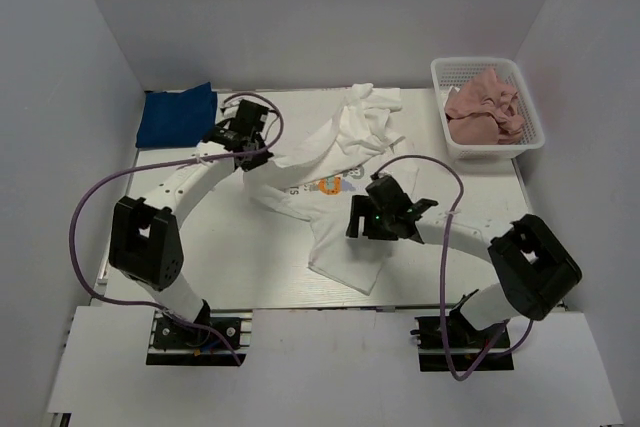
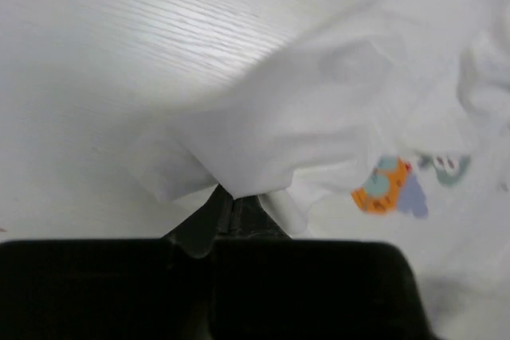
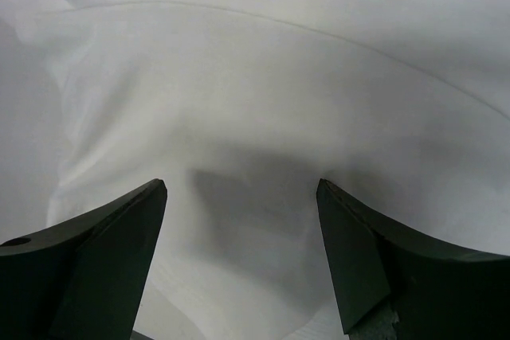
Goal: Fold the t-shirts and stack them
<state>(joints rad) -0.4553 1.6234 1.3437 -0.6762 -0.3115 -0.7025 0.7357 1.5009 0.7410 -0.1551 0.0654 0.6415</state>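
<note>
Left fingers (image 2: 232, 211): clenched on a fold at the edge of the white cartoon-print t-shirt (image 2: 319, 117). The cloth rises to the pinch and drapes away from it, so this part is lifted off the table (image 2: 119, 37).
Reason for the left hold: an edge pinch probably serves as a handle for pulling the shirt out or turning 1 side over.
Right fingers (image 3: 111, 236): released and spread wide, grasping nothing. They point down at smooth white cloth that fills the gap between the tips. I cannot tell whether the tips touch it.
Reason for the right pose: it looks set to take a 2nd hold lower on the shirt, so the 2 arms can tension it flat between them.
White t-shirt: it lies mid-table between the 2 arms, rumpled, with the orange and blue print partly showing. Its far part is bunched toward the back edge.
Royal-blue t-shirt (image 1: 178, 115): at the far left corner of the table, lying flat and compact, well apart from the white one. It is likely placed there as the base of the stack.
Dusty-pink t-shirt (image 1: 485, 107): crumpled inside the white mesh basket (image 1: 440, 69) at the far right, apparently waiting its turn.
Step in hand: spreading the white shirt before folding, with 1 grip made and 1 not yet made.
Risk: if the right fingers pinch only the top layer, the shirt may twist rather than flatten.
</note>
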